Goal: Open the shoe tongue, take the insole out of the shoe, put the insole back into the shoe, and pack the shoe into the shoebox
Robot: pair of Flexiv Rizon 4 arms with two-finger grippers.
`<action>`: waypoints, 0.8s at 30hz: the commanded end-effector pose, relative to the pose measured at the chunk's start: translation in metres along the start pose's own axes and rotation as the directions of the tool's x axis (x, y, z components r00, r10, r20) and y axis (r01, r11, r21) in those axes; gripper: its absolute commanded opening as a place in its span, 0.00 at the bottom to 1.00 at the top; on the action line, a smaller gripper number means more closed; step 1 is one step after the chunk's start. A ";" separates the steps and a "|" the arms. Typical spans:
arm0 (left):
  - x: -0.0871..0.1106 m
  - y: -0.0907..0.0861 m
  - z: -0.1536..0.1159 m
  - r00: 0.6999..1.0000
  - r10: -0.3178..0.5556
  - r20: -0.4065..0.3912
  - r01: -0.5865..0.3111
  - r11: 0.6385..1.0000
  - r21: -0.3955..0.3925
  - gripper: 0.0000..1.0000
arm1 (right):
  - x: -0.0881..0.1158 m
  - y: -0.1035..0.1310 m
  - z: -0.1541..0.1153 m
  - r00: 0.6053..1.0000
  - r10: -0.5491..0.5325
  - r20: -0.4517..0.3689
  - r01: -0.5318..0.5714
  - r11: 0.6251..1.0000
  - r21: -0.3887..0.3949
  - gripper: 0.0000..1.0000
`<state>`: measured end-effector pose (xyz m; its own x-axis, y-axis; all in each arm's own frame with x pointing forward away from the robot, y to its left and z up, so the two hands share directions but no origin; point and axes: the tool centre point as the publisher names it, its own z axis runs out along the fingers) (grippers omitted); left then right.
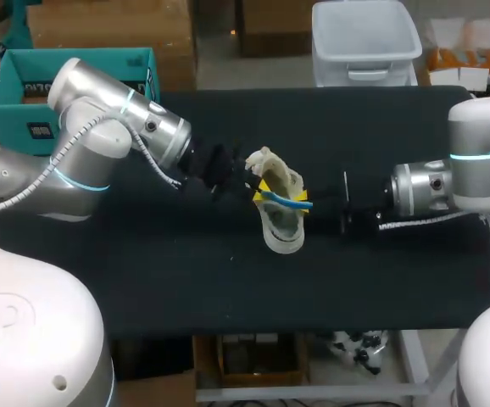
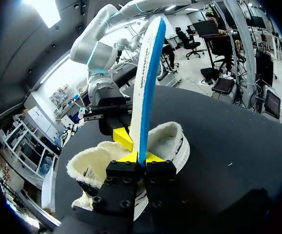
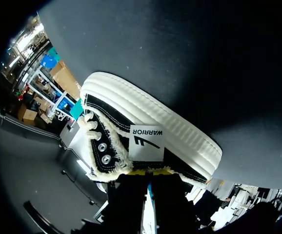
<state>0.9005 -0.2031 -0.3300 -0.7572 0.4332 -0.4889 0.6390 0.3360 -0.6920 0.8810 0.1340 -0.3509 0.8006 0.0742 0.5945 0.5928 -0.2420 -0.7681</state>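
One shoe, one insole, one table, two arms

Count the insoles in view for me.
1: the insole, gripped by the left tool, over the shoe. Another could lie hidden inside the shoe.

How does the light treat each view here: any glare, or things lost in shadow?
Head view: even light, no glare; the pale shoe stands out against the black table. Left wrist view: well lit, the left gripper and the insole it clamps plain to see. Right wrist view: the right gripper sits in deep shadow, the shoe's white sole bright.
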 end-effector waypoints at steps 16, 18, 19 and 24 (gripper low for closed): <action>0.017 -0.044 -0.002 0.995 0.099 0.018 -0.101 0.991 0.083 0.00 | -0.002 0.001 -0.004 1.000 0.005 -0.005 -0.005 1.000 -0.012 0.00; 0.017 -0.044 0.000 0.995 0.103 0.014 -0.104 0.991 0.079 0.00 | -0.003 0.001 -0.004 1.000 0.004 -0.010 -0.004 1.000 -0.006 0.00; 0.016 -0.043 0.001 0.995 0.101 0.013 -0.102 0.992 0.075 0.00 | -0.003 -0.001 -0.003 1.000 0.006 -0.010 -0.006 1.000 -0.001 0.00; 0.013 -0.038 -0.001 0.995 0.093 0.021 -0.094 0.994 0.062 0.00 | -0.002 -0.017 -0.006 1.000 0.004 0.007 -0.004 1.000 -0.021 1.00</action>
<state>0.8663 -0.2099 -0.3079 -0.6956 0.4494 -0.5605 0.6980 0.2383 -0.6752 0.8750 0.1323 -0.3474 0.8023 0.0711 0.5926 0.5908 -0.2358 -0.7716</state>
